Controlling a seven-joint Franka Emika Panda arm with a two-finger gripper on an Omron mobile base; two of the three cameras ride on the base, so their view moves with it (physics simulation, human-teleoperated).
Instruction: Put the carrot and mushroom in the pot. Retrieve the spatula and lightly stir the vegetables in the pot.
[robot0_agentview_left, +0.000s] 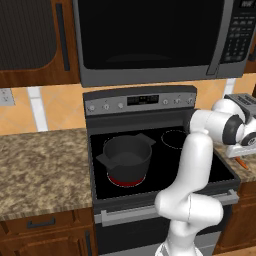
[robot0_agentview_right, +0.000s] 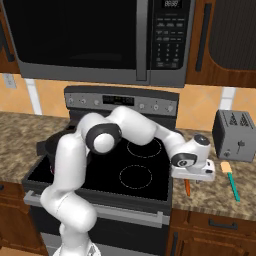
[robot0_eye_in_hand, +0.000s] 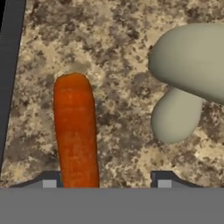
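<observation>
The orange carrot lies on the speckled counter right of the stove, beside the black stove edge. My gripper hangs low over it, jaws apart. The carrot's near end sits between the fingertips, close against the left fingertip. The cream mushroom lies on its side just beyond the right fingertip. From the base, the gripper stands over the carrot, and the teal-handled spatula lies further right. The dark pot stands on the front left burner, far from the gripper.
A grey toaster stands at the back of the right counter, behind the spatula. The stove's raised control panel and the microwave sit above the cooktop. My arm's white elbow arches over the stove.
</observation>
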